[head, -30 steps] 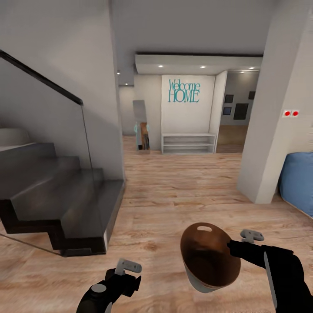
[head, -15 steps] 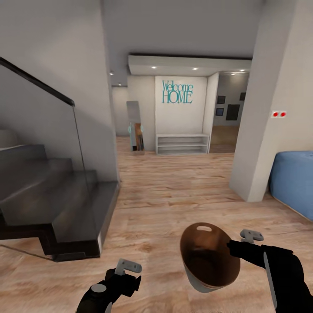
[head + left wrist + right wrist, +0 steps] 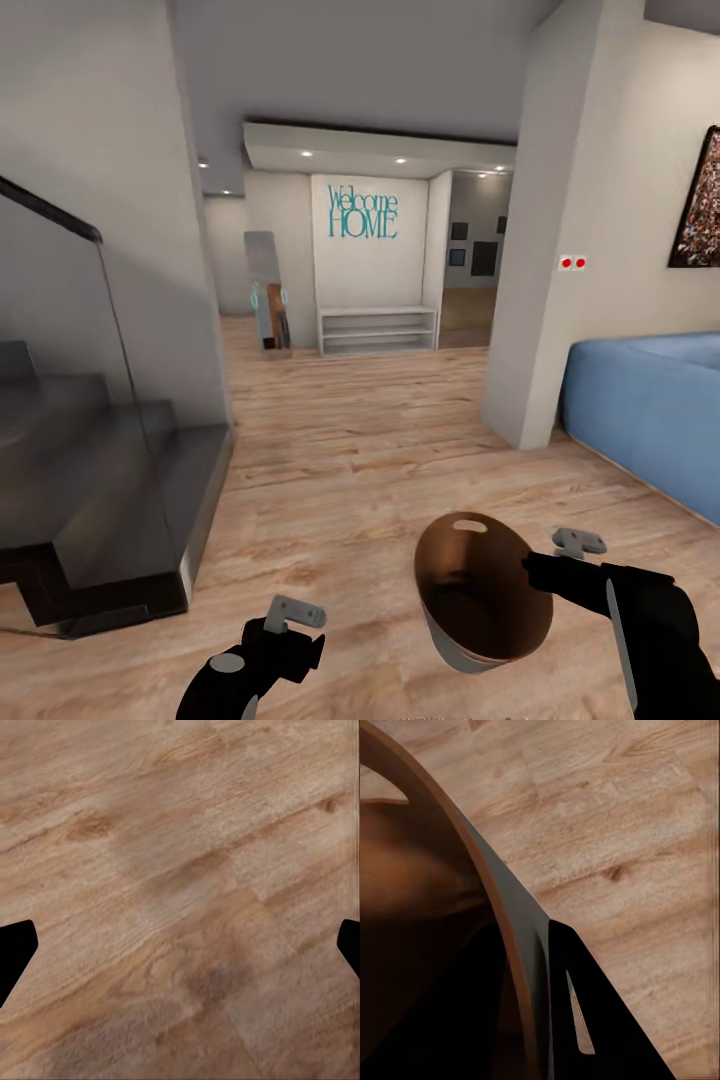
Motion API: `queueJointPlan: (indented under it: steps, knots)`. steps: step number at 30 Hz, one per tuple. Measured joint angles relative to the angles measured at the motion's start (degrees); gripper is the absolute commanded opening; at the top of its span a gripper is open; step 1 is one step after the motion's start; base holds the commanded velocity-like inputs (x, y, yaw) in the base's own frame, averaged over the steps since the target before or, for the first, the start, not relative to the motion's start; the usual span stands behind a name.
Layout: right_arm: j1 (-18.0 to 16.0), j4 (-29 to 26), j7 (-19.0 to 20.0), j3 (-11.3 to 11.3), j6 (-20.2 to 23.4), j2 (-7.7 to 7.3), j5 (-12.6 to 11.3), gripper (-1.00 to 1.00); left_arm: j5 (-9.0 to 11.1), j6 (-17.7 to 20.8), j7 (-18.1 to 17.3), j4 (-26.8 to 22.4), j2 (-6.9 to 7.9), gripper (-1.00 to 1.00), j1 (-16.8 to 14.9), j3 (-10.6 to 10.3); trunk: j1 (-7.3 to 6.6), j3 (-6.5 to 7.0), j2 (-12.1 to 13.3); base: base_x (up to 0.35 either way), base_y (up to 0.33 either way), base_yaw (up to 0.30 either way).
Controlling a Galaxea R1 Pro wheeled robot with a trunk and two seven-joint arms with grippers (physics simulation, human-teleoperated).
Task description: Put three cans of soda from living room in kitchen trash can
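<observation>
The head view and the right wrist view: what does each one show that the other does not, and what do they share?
The head view has the dark staircase, the "Welcome HOME" lettering, the blue sofa and the left hand, with nothing in it. The right wrist view has a close look at one black finger lying against the outside of the bin's wall. Both show the tash can held at its rim by the right hand, and the wood floor.
</observation>
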Motion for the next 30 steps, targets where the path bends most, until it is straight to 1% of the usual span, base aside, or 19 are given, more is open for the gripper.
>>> queueJointPlan:
  steps: [30]
  knots:
    - [0.0, 0.0, 0.0, -0.1, 0.0, 0.0, 0.1, -1.0, 0.0, 0.0, 0.0, 0.0, 0.0, 1.0, 0.0, 0.0, 0.0, 0.0, 0.0, 0.0, 0.0, -0.285]
